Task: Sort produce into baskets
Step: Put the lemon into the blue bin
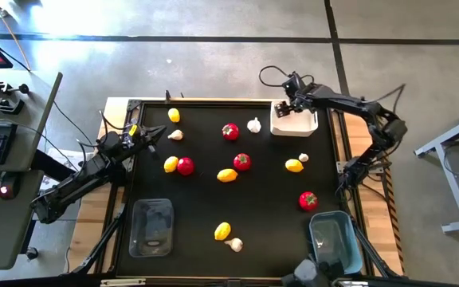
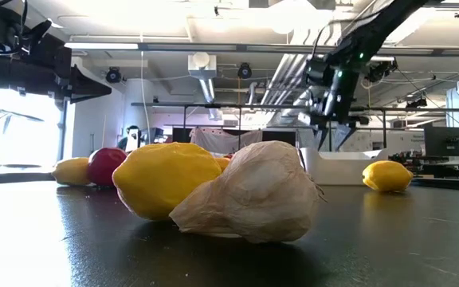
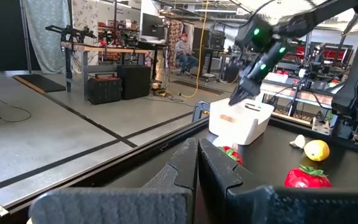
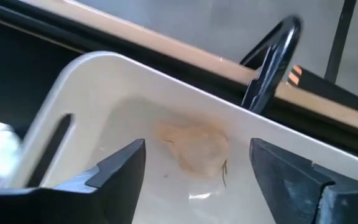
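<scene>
Right gripper (image 4: 194, 165) fingers spread, nothing pinched; garlic bulb (image 4: 194, 147) lies between and below them on the white basket (image 4: 79, 81) floor, likely just dropped. Left gripper (image 3: 197, 165) fingers pressed together, parked well away. Other produce remains on the mat.

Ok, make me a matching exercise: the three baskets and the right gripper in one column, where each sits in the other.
Column one:
1. white basket
2. clear basket
3. blue-grey basket
4. right gripper

Column two:
A. near edge of the mat, left-arm side
B. open over the white basket, a garlic bulb lying below it
C. far edge of the mat, right-arm side
D. near right corner of the mat

Pairs: 1-C, 2-A, 3-D, 4-B
</scene>
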Controlling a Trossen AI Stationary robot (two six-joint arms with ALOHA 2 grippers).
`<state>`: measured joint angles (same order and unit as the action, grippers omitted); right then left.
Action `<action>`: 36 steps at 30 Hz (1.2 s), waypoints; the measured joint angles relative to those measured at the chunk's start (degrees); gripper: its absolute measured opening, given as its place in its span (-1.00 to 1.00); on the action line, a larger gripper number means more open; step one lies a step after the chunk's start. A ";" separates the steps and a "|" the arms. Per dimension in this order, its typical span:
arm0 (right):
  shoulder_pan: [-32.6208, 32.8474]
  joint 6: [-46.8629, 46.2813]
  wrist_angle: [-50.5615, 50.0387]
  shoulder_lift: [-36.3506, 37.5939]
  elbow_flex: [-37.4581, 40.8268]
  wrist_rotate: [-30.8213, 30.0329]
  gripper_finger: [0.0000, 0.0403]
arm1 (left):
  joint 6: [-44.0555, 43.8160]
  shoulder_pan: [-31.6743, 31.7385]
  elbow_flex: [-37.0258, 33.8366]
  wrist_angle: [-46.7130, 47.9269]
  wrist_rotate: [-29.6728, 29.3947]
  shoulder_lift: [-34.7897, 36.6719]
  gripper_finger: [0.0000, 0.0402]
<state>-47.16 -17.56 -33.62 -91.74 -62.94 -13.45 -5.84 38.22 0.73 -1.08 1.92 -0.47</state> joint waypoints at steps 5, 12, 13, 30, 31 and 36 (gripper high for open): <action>2.65 2.31 -0.79 5.64 0.15 -0.35 0.05 | 0.01 0.00 0.00 0.00 0.01 0.02 -1.00; 10.70 8.84 18.34 13.16 11.32 0.36 -0.73 | -0.01 -0.02 0.00 0.00 -0.01 0.00 -1.00; 11.81 8.89 21.66 14.30 13.49 0.32 -0.85 | 0.00 -0.02 0.00 -0.02 0.01 0.00 -1.00; 26.38 7.32 44.50 21.98 29.39 0.35 -0.98 | -0.01 0.00 0.00 -2.82 -0.01 0.02 -1.00; 26.80 7.42 44.90 21.98 29.40 0.31 -0.99 | -0.01 0.00 0.02 -2.77 -0.01 0.02 -1.00; 28.16 7.51 45.92 21.98 29.42 0.28 -0.99 | -0.01 -0.02 0.01 -2.67 0.01 0.00 -1.00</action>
<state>-19.00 -10.04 12.29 -69.76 -33.52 -13.17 -5.85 38.20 0.74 -3.75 1.93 -0.47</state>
